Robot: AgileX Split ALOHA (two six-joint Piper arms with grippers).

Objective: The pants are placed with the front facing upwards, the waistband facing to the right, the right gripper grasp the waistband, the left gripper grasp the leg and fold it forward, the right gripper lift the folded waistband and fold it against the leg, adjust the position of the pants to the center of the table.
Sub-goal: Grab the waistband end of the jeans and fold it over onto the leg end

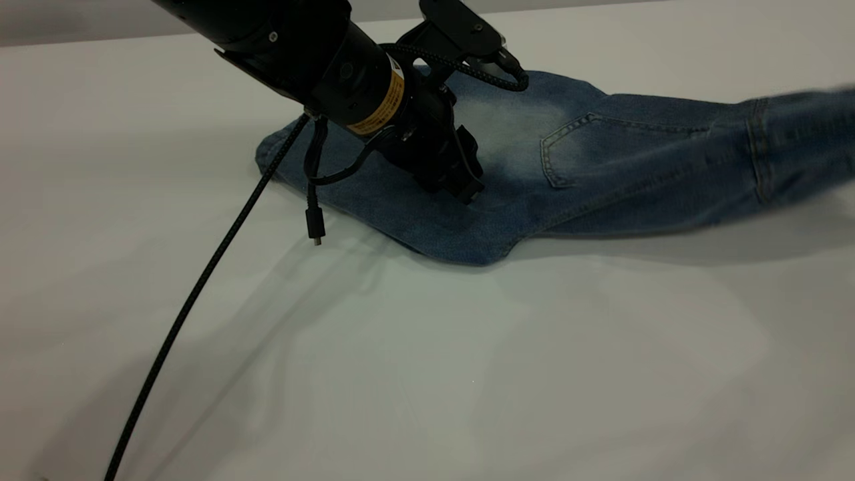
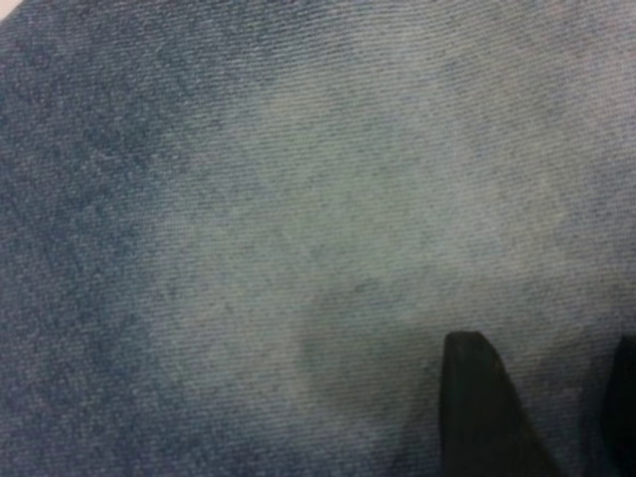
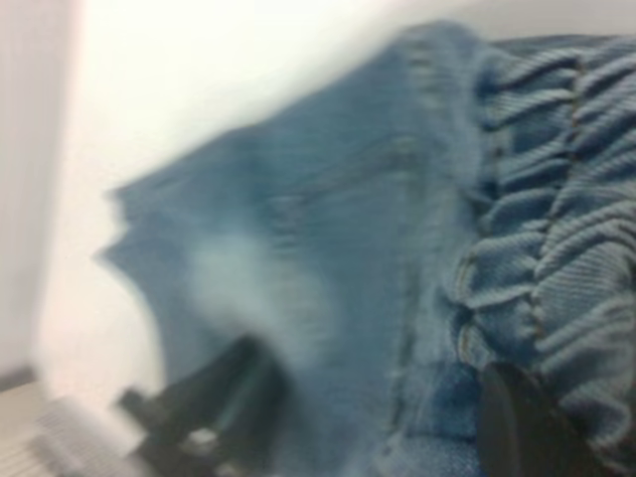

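While pressed onto pants [image 1: 507, 167] leg, left gripper [image 1: 461, 180] spread unclear; right gripper [image 3: 527, 417] at waistband [image 3: 556, 248], grip unclear. Next: fold waistband toward leg.

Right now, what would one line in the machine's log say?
left gripper: down on pants leg, jaws open | right gripper: at waistband | pants on table, waist end lifted

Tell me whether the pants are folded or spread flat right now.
Folded lengthwise: the pants lie as one narrow strip on the table, back pocket up, the left gripper on the leg.
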